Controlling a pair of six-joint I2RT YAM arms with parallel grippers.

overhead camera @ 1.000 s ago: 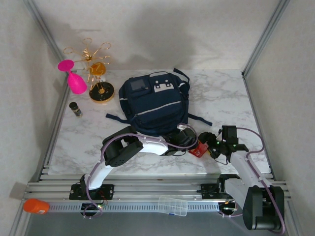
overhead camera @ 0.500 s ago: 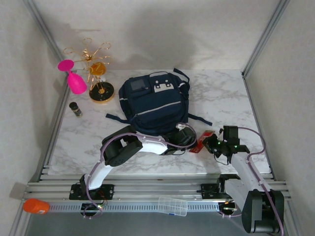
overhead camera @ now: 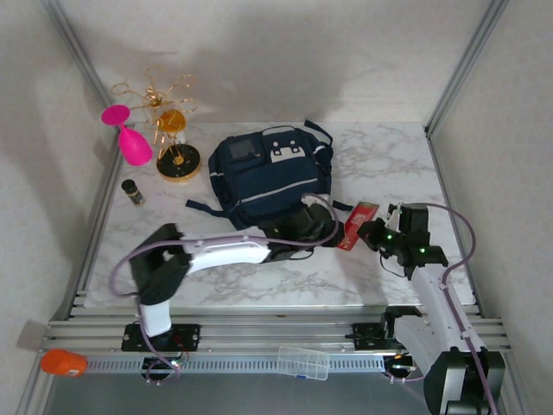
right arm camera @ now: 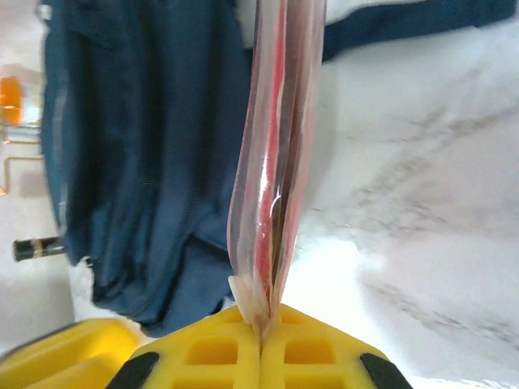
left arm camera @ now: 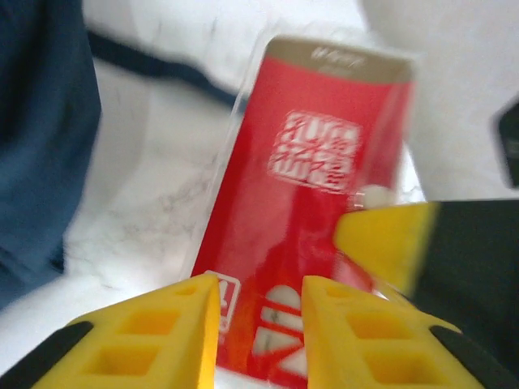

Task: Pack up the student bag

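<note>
The right gripper (right arm camera: pixel 261 328) has just taken the red packet (overhead camera: pixel 359 223) over from the left gripper, its jaws pinched tight on one end of the packet. The left gripper (left arm camera: pixel 259 312), fingers now parted, faces the packet just ahead of it. The student bag (overhead camera: pixel 268 177) lies close on its left on the marble table (overhead camera: pixel 173 251).

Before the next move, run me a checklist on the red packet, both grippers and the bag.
1. Right gripper shut on the red packet: ok.
2. Left gripper fingers parted: ok.
3. Left gripper clear of the packet: cannot tell.
4. Student bag open to take the packet: cannot tell.
5. Way from packet to bag free: not ok, the left gripper sits between them in the top view.
</note>
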